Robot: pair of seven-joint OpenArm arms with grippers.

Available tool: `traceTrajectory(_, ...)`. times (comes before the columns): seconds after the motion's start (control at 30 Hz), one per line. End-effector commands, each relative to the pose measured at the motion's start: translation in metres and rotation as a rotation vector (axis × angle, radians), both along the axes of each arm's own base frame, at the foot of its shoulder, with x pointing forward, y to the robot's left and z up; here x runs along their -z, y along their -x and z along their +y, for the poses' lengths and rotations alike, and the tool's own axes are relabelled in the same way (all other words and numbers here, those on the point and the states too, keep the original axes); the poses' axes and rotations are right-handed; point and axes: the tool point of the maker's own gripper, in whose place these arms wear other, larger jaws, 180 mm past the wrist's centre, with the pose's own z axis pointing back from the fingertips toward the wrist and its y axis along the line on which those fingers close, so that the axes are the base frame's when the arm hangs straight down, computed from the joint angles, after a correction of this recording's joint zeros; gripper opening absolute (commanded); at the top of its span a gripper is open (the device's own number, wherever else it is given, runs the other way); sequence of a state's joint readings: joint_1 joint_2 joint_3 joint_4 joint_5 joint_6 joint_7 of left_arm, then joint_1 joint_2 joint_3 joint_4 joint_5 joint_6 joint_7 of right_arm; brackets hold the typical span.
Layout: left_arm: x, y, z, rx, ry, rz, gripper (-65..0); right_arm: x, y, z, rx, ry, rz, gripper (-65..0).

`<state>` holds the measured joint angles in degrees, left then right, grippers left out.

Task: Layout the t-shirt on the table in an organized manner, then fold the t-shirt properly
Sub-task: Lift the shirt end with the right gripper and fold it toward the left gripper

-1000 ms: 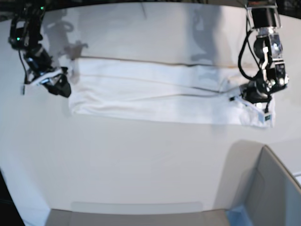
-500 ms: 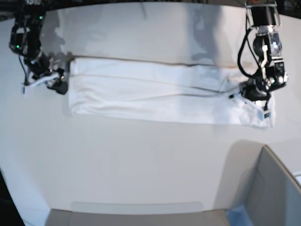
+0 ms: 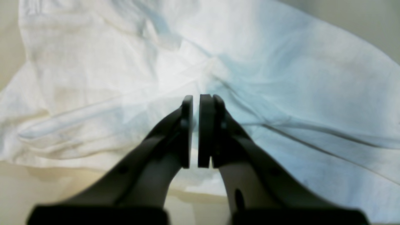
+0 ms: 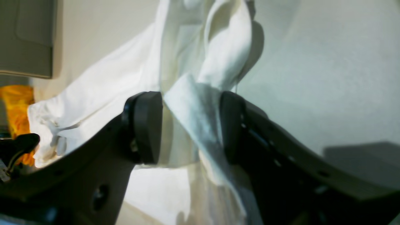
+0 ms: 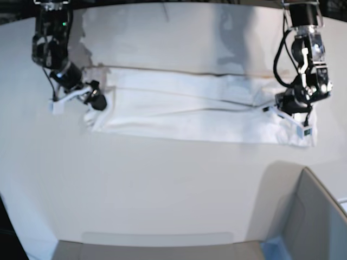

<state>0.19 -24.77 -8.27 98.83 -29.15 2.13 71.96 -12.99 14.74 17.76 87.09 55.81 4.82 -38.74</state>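
Note:
The white t-shirt [image 5: 190, 111] lies as a long folded band across the white table [image 5: 162, 189], print hidden. My right gripper [image 5: 93, 99], on the base view's left, is part open at the shirt's left end. The right wrist view shows a strip of cloth [image 4: 218, 47] between that gripper's [image 4: 190, 125] pads. My left gripper [image 5: 290, 108] hangs over the shirt's right end. In the left wrist view its jaws [image 3: 196, 100] stand almost together over the cloth [image 3: 297, 78], and creases run out from the tips.
A grey box [image 5: 314, 216] with a blue edge [image 5: 274, 246] stands at the front right. A flat grey panel [image 5: 152, 249] lies along the front edge. An orange object [image 4: 15, 103] shows far left in the right wrist view.
My right gripper has moved down and rightward to the shirt's left end. The left arm has barely moved.

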Motion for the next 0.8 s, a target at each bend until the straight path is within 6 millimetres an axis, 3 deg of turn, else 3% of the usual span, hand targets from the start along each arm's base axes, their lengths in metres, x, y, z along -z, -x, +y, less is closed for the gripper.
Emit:
traceTrajectory(0.0, -0.015, -0.010, 0.007, -0.002, -0.024, -0.051, -59.9, -0.004, -0.005, -0.006, 0.005, 0.013, -0.013, -35.1)
traceTrajectory(0.17, -0.014, -0.009, 0.007, -0.003, -0.025, -0.049, -59.9, 0.000, -0.005, 0.000, -0.025, 0.027, -0.001, -36.9)
traceTrajectory(0.43, -0.009, -0.001, 0.008, -0.001, -0.027, -0.029, -59.9, 0.008, -0.010, -0.013, -0.050, 0.183, 0.016, -65.0)
traceTrajectory(0.53, -0.005, 0.004, 0.008, -0.001, -0.027, -0.015, -59.9, 0.009, -0.011, -0.028, -0.014, 0.230, 0.035, -65.0)
traceTrajectory(0.63, -0.014, 0.002, 0.004, 0.014, -0.035, -0.043, -59.9, 0.005, -0.012, -0.047, -0.010, 0.282, 0.039, -65.0)
traceTrajectory(0.77, -0.020, 0.012, -0.005, 0.045, -0.041, -0.043, -59.9, -0.011, -0.016, -0.090, 0.054, 0.348, 0.019, -65.0)
